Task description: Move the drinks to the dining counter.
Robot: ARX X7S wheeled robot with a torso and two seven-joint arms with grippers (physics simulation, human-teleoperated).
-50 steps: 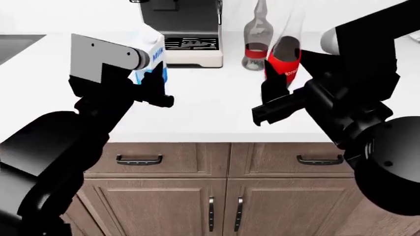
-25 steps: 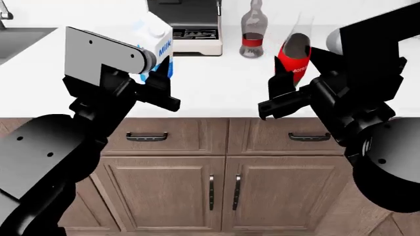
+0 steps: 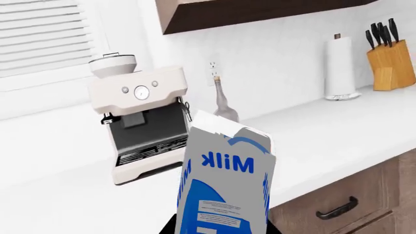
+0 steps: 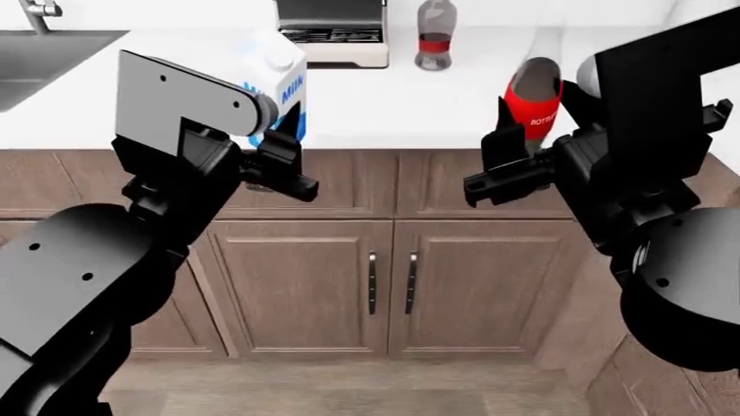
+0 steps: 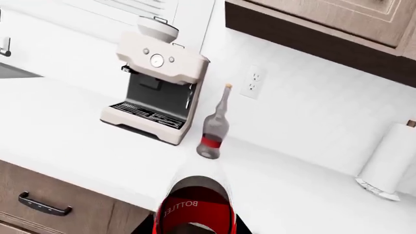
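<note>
Head view first, going from left to right. At the far left a grey sink (image 4: 47,61) sits in the white worktop (image 4: 382,95). Next comes the left gripper (image 4: 275,160). It is closed tight on the milk carton (image 4: 275,78). The carton is white and blue, stands upright, and is held up in front of the worktop edge, over the wooden cabinets (image 4: 382,286). From the left wrist view the milk carton (image 3: 224,195) fills the lower middle, with the word Milk on its side.

Behind it, at the back of the worktop, stands a coffee machine (image 4: 332,30). Just beside the machine is a tall clear bottle (image 4: 434,35) with a red band. It stands upright on the worktop, and nothing holds it. The right wrist view shows that tall bottle (image 5: 213,126) with a cork top, near a wall socket (image 5: 254,82).

Then comes the right gripper (image 4: 509,169). It is clamped on a dark bottle (image 4: 535,100) with a red label. This bottle is tilted a little and held up in front of the worktop edge.

At the far right, the wrist views show a paper towel roll (image 3: 340,68) and a knife block (image 3: 390,58).
</note>
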